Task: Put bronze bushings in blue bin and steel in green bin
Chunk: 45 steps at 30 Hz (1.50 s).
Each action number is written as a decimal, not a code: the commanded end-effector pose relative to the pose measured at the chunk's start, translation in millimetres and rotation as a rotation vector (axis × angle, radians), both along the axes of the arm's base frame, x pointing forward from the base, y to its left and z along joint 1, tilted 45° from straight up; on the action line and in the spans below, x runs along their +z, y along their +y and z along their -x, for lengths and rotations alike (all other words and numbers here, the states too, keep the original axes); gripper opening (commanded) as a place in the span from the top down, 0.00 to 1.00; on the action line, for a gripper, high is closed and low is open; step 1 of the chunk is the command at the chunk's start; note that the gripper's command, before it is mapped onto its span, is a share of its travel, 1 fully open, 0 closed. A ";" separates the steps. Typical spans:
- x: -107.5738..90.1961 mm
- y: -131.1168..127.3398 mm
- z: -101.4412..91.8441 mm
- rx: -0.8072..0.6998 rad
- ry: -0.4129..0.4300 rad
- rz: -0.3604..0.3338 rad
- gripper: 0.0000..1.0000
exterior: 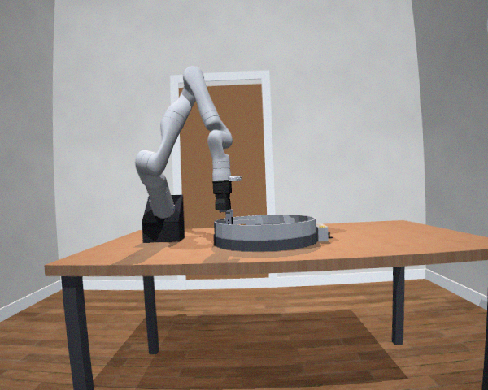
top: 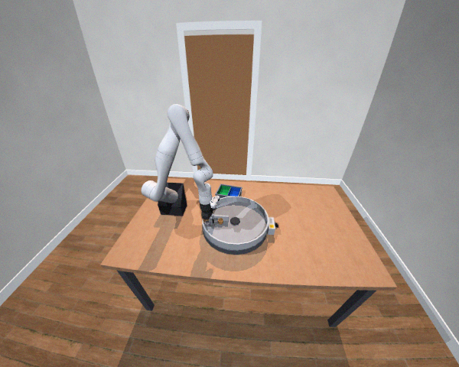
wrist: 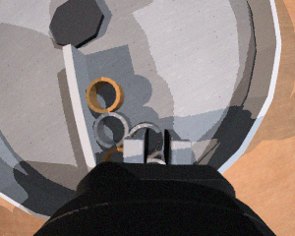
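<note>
The grey walled turntable carries several bushings beside a white fence bar. A bronze bushing lies nearest the dark hub. A steel bushing lies just below it. A second steel bushing lies right at my fingertips, one wall between them. Another bronze piece peeks out beside my left finger, mostly hidden. My gripper is partly open and low inside the turntable's left edge. The green bin and the blue bin sit behind the turntable.
A small box with a yellow button is fixed at the turntable's right side. The arm's black base stands at the table's back left. The turntable wall rises around my fingers.
</note>
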<state>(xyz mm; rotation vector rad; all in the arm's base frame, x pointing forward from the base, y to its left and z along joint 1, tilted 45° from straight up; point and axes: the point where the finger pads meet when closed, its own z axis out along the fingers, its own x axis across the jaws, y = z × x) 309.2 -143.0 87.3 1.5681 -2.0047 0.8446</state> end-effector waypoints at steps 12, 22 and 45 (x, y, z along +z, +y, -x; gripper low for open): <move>-7.4 -8.4 0.4 -0.004 0.000 -0.001 0.60; -14.2 -15.3 0.4 -0.004 0.000 -0.001 0.60; -13.8 -15.4 0.1 -0.004 -0.001 0.000 1.00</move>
